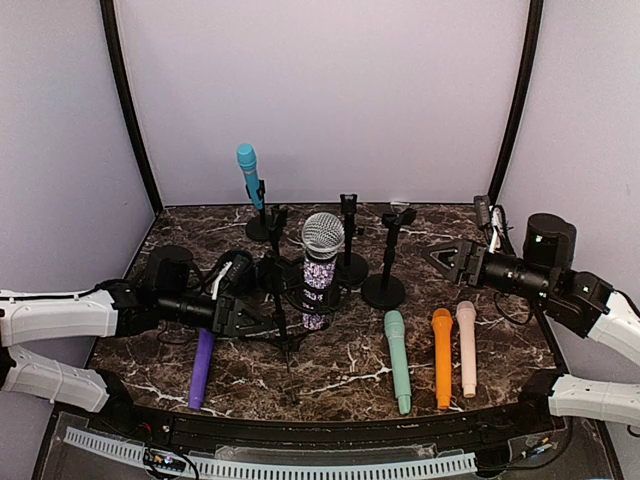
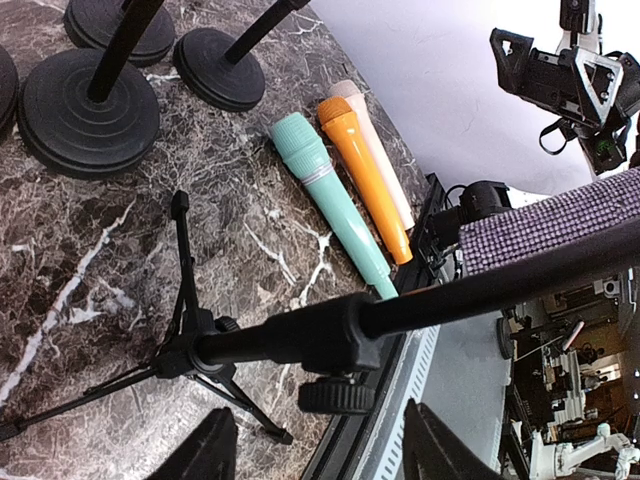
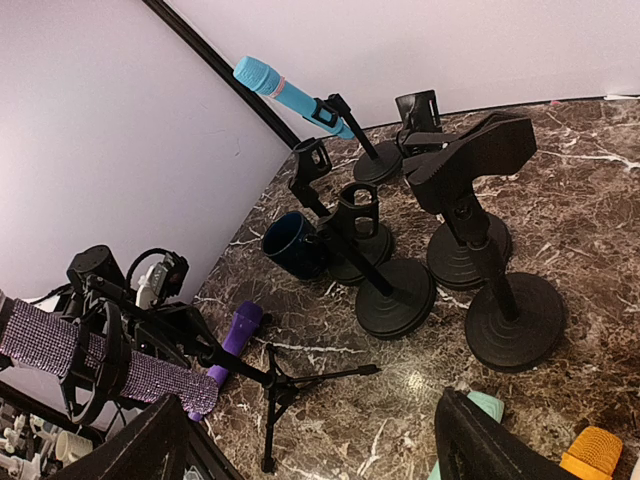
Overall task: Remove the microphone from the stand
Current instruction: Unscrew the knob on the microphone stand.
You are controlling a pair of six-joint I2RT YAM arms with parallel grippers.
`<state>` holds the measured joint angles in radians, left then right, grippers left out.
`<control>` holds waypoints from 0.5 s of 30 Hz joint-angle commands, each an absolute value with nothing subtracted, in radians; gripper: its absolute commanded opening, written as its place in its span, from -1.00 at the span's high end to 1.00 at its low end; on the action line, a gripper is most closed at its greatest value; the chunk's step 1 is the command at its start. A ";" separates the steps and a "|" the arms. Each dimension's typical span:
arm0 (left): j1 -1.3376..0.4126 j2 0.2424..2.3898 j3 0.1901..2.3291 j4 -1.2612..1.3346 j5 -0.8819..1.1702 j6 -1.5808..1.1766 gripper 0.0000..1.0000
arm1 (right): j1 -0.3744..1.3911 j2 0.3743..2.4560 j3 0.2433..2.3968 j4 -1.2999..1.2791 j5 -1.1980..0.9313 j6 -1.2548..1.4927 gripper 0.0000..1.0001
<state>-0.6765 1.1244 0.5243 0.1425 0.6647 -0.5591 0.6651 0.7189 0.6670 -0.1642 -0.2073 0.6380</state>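
Observation:
A glittery purple microphone with a silver mesh head [image 1: 321, 262] sits in a black tripod stand [image 1: 283, 335] at the table's middle. Its body also shows in the left wrist view [image 2: 560, 224] and the right wrist view [image 3: 95, 352]. My left gripper [image 1: 250, 320] is open, low at the stand's pole [image 2: 330, 338], which crosses just ahead of the fingertips without touching them. My right gripper [image 1: 447, 256] is open and empty, raised at the right, apart from the stands. A blue microphone [image 1: 248, 166] is clipped in a stand at the back.
Round-base stands with empty clips [image 1: 384, 288] stand behind the tripod. A purple microphone [image 1: 203, 366] lies at front left. Teal [image 1: 397, 362], orange [image 1: 442, 356] and pink [image 1: 467, 346] microphones lie at front right. A dark blue mug [image 3: 296, 246] sits at the left.

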 commanded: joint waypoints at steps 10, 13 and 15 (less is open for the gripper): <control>-0.743 0.898 0.433 0.202 0.420 -0.251 -0.24 | 0.672 0.699 0.644 -0.113 -0.195 0.648 -0.73; -0.839 0.867 0.410 0.226 0.284 -0.158 -0.25 | 0.672 0.712 0.647 -0.104 -0.203 0.648 -0.73; -0.890 0.867 0.401 0.232 0.179 -0.085 -0.25 | 0.672 0.718 0.647 -0.099 -0.206 0.646 -0.73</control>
